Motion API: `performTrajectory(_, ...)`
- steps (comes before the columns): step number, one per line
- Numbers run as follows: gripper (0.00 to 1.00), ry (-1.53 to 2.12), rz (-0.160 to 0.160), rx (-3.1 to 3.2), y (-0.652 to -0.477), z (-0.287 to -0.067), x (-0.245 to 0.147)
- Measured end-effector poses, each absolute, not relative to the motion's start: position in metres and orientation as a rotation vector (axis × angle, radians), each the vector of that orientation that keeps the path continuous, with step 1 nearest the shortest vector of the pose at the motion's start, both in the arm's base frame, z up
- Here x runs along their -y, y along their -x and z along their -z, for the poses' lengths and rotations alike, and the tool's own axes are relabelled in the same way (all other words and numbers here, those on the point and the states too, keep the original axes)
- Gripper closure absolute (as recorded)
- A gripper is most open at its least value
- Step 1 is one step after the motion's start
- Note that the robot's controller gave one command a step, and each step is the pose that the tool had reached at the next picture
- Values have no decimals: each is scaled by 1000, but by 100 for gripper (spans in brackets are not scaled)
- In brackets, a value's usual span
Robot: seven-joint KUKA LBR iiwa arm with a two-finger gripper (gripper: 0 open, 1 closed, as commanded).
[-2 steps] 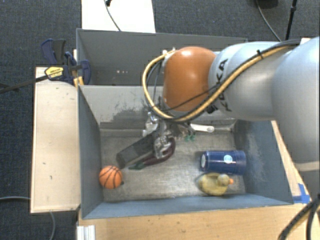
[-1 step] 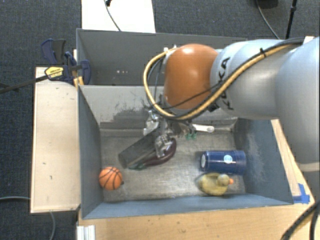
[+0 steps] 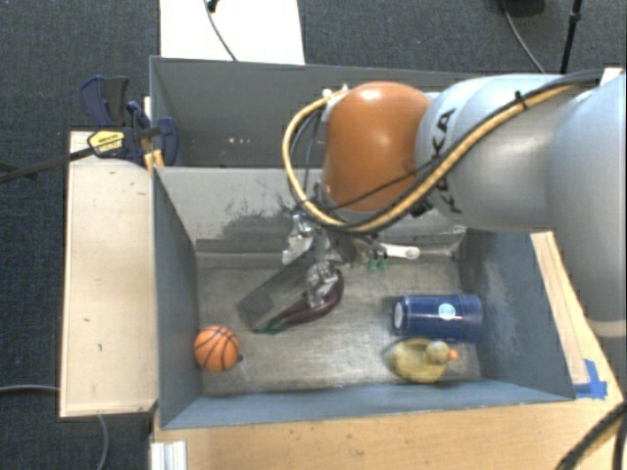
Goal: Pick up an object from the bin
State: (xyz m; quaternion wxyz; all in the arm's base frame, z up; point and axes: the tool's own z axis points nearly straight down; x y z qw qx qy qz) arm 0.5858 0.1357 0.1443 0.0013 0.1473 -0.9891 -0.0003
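Gripper (image 3: 321, 278) is low over the middle of the bin (image 3: 176, 292), at the right end of a dark grey object (image 3: 279, 302) with a maroon edge that lies slantwise on the floor. Cannot tell whether the jaws are released or clenched, or whether they touch it. Orange ball (image 3: 217, 349) lies at front left. Blue can (image 3: 438, 317) lies on its side at right, with a yellow duck (image 3: 422, 360) just in front of it.

The orange cover (image 3: 372, 145) is hiding part of the bin (image 3: 235, 116) and most of a white thing (image 3: 404, 253) behind the wrist, while the claw (image 3: 318, 284) is blurring into a dark grey-and-maroon shape (image 3: 282, 306) too indistinct to identify.
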Motion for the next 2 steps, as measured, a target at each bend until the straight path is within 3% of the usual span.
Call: performTrajectory(2,100,-462,0,3106,-586,-169,-135)
